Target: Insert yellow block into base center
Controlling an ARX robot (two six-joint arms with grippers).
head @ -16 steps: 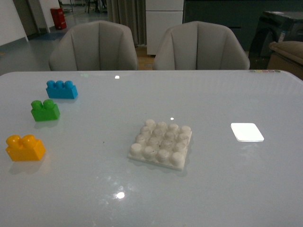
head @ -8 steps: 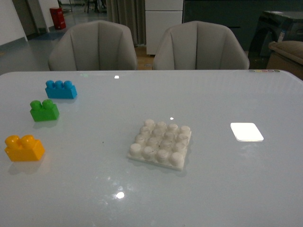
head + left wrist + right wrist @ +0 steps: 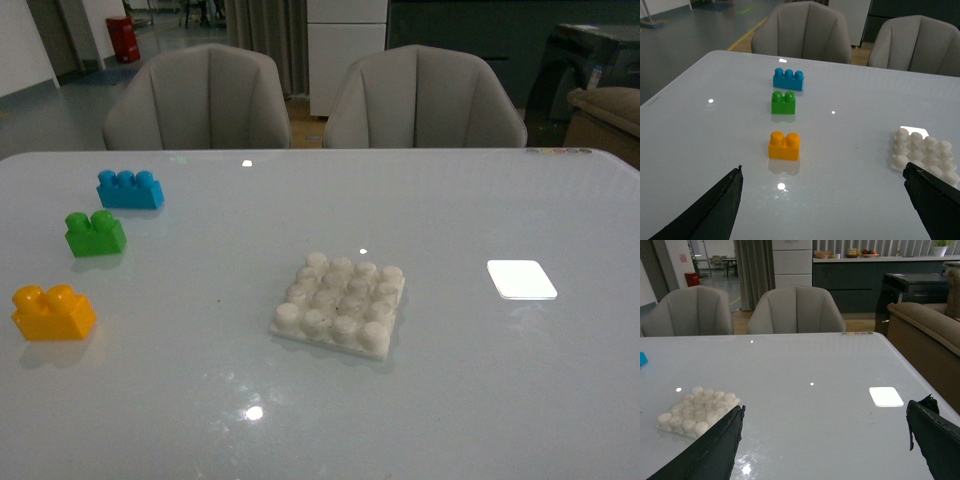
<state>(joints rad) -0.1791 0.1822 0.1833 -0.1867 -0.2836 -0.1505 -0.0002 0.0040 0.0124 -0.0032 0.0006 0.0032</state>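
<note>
Now the yellow block (image 3: 53,312) sits at nine o'clock from the base (image 3: 340,305), well apart, looking light, stiff and slick, best pinched across its flat sides, while left tool (image 3: 823,169) and right tool (image 3: 826,406) gape wide, empty.

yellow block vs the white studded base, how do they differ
The yellow block is orange-yellow, while the base is white. The yellow block has two studs in a single row, and the base has a four-by-four grid. The yellow block is narrow and tall, and the base is flat and much wider. Both sit studs-up on the table, well apart.
</note>
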